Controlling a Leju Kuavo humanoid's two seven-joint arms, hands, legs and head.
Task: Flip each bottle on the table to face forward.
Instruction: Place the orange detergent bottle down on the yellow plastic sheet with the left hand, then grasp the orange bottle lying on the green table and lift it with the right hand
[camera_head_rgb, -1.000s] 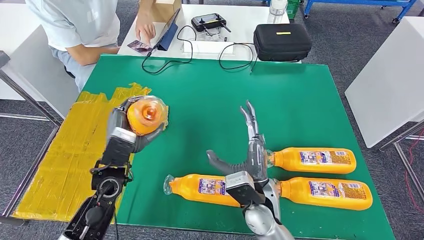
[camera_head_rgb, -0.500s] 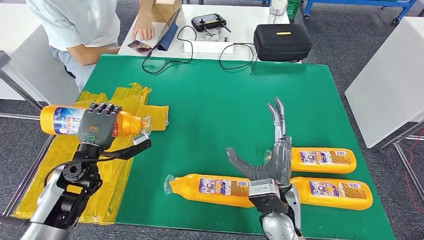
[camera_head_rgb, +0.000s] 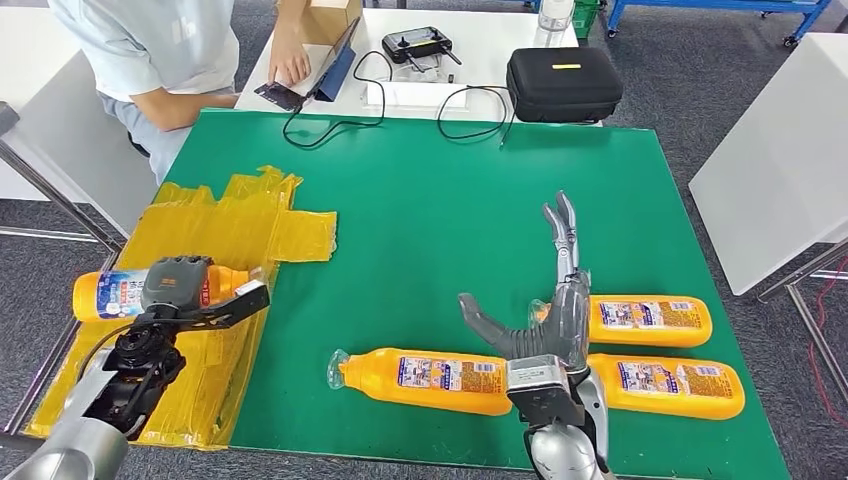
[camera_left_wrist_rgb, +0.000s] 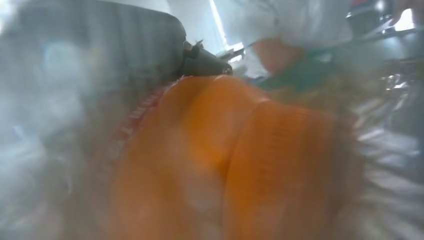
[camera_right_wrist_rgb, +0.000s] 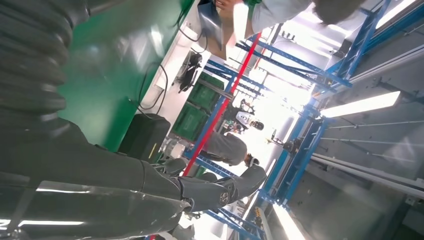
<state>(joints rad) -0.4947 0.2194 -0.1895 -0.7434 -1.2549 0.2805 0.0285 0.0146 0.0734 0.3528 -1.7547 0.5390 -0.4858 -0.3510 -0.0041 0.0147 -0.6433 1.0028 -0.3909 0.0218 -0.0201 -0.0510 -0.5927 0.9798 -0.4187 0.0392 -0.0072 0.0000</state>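
Left hand (camera_head_rgb: 178, 282) gripped an orange bottle (camera_head_rgb: 110, 295), lowered since a second earlier towards the yellow sheet (camera_head_rgb: 235, 215); right hand (camera_head_rgb: 545, 315), fingers spread, held nothing beside it

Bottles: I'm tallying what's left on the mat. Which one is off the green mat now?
The bottle held by the left hand, over the yellow sheet at the table's left edge. The other three lie on the green mat.
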